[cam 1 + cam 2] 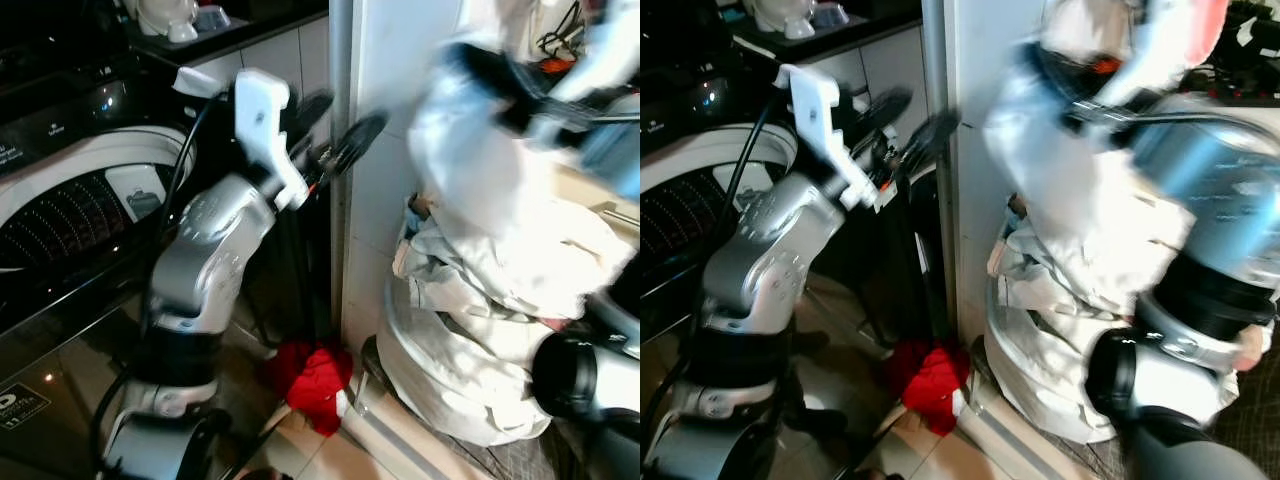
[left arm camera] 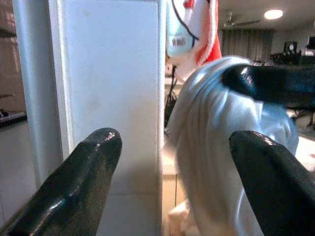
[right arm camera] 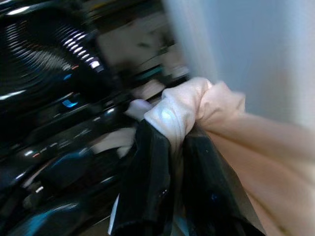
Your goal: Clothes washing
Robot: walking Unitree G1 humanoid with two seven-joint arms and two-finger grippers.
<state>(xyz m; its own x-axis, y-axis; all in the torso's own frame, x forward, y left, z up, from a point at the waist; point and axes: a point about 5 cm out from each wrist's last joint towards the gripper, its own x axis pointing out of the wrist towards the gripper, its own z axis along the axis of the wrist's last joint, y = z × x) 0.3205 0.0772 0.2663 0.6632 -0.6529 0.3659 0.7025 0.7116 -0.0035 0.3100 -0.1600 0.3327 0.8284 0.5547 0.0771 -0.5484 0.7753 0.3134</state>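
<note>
A white crumpled cloth garment point(image 3: 197, 105) is held pinched in the right pincer point(image 3: 179, 147); the left pincer point(image 2: 174, 187) is spread wide; loading into the black-drummed washing machine point(image 1: 70, 215) beside them likely comes next.

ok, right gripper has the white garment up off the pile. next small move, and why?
Probably swing the right gripper leftward toward the washing machine drum. It is shut on the white garment, which hangs lifted above the laundry pile, and the drum sits open to the robot's left. The left gripper is open and holds nothing.
</note>
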